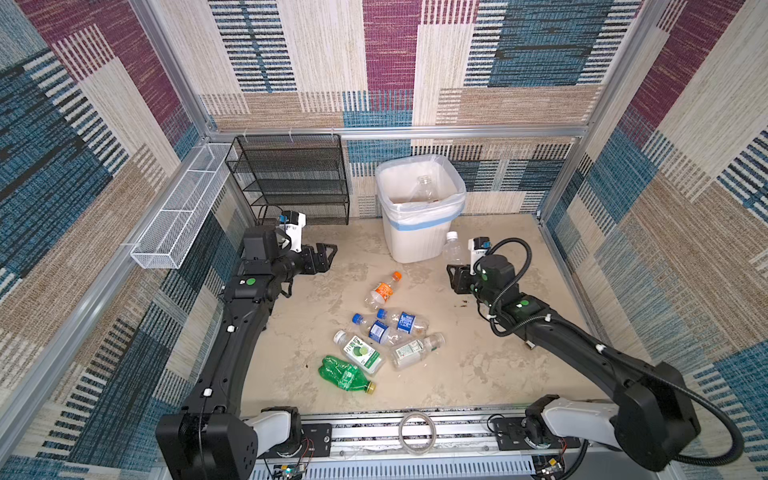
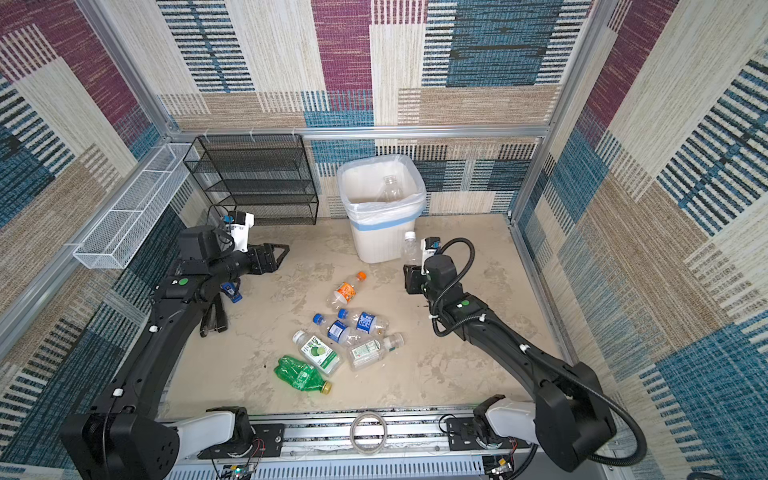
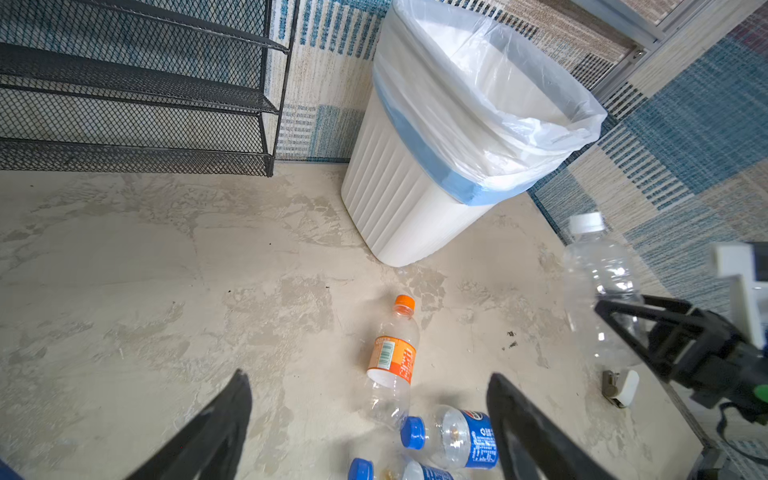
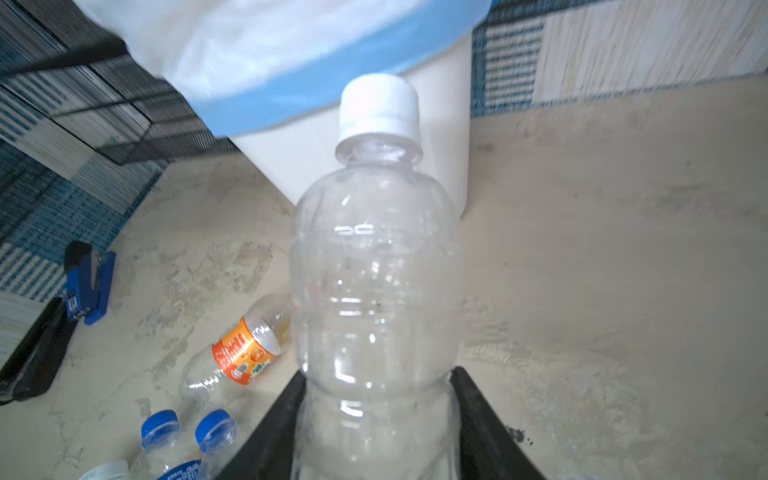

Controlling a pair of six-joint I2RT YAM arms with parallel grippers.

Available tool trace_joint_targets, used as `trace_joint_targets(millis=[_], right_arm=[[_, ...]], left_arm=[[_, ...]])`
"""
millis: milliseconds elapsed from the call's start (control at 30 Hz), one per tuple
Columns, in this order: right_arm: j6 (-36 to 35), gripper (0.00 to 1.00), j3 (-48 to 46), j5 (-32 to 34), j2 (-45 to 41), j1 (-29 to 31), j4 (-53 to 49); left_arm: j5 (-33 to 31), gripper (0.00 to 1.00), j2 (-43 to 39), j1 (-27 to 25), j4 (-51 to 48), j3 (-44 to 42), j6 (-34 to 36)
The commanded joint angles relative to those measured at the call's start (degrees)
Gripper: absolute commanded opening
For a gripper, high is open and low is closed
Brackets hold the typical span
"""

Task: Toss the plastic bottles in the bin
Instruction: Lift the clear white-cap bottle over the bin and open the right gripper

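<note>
The right gripper (image 4: 378,388) pinches a clear white-capped bottle (image 4: 374,270) low on its body, with one finger (image 4: 286,407) on each side. The bottle stands up, just beside the white bin (image 1: 415,245). The left gripper (image 1: 328,255) is spread wide and holds nothing. An orange-capped bottle (image 1: 384,289) lies on the floor between the arms.

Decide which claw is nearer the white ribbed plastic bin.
Right. The right claw, gripping a clear white-capped plastic bottle, sits beside the bin at its front right corner. The left claw, open, is farther off to the bin's left, before the black mesh rack.
</note>
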Motion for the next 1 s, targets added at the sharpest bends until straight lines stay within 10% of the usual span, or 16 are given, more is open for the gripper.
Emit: trace_joint_targets(millis=[0, 467, 600, 767, 967], right_arm=[[-4.57, 0.49, -1.12, 4.37, -6.43, -0.32, 8.04], [-18.81, 0.52, -5.58, 9.43, -23.41, -0.41, 37.81], [-19.64, 0.53, 10.50, 8.58, -9.11, -0.35, 32.00], [-19.16, 0.59, 54.06, 3.95, 23.77, -0.52, -4.27], [-15.02, 0.99, 64.11, -1.18, 33.33, -3.61, -7.22]], left_arm=[[2.61, 0.89, -0.93, -0.04, 5.69, -1.82, -2.18], [4.81, 0.89, -3.24, -3.64, 14.93, -7.45, -1.67], [2.54, 0.89, -4.05, -6.88, 14.19, -7.85, 0.68], [-2.73, 0.89, -4.51, -11.15, 10.05, -7.22, 3.92], [-5.68, 0.90, -6.29, -12.47, 7.56, -9.62, 1.24]])
